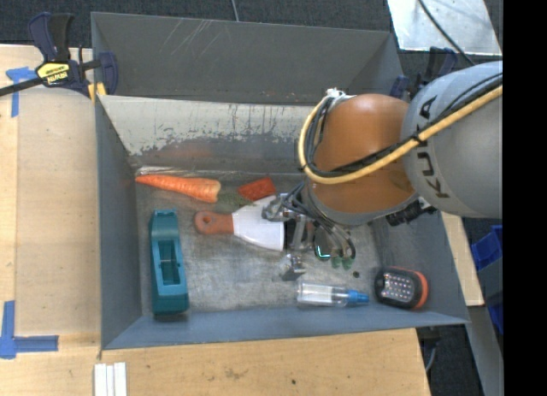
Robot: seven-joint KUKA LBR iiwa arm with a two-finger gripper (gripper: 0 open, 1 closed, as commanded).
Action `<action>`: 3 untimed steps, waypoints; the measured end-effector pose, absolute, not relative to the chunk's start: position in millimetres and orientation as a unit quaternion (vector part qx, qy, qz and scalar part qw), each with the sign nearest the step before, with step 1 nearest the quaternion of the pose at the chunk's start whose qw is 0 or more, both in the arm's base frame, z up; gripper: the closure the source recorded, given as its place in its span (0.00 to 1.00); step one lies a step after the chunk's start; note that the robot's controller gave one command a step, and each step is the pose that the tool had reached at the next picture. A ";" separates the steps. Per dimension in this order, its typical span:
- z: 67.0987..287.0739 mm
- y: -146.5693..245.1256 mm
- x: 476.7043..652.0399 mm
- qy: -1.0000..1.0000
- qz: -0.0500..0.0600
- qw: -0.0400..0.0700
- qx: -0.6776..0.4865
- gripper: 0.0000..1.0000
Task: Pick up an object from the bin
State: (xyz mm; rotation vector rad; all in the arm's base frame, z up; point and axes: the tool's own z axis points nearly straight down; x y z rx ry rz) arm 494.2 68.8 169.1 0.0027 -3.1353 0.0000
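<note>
Down low in the middle of the bin point(120, 215) with the gripper point(297, 259), touching or just beside the right end of the white scraper point(256, 229), reddish handle pointing left. Cannot tell whether spread or closed. Likely to catch only the scraper's edge and flip it or shove it left toward the carrot point(179, 186). Could also knock the clear tube point(329, 297) just nearer.

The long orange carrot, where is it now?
Camera view, left side: the long orange carrot lies beyond the teal tape dispenser, left of a small red piece.
</note>
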 end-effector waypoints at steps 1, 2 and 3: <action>173.1 68.6 496.1 -1.000 0.000 -0.001 0.000 0.00; 100.9 37.4 550.8 -0.998 0.000 -0.002 0.066 1.00; 100.9 37.4 550.8 -0.998 0.000 -0.002 0.065 1.00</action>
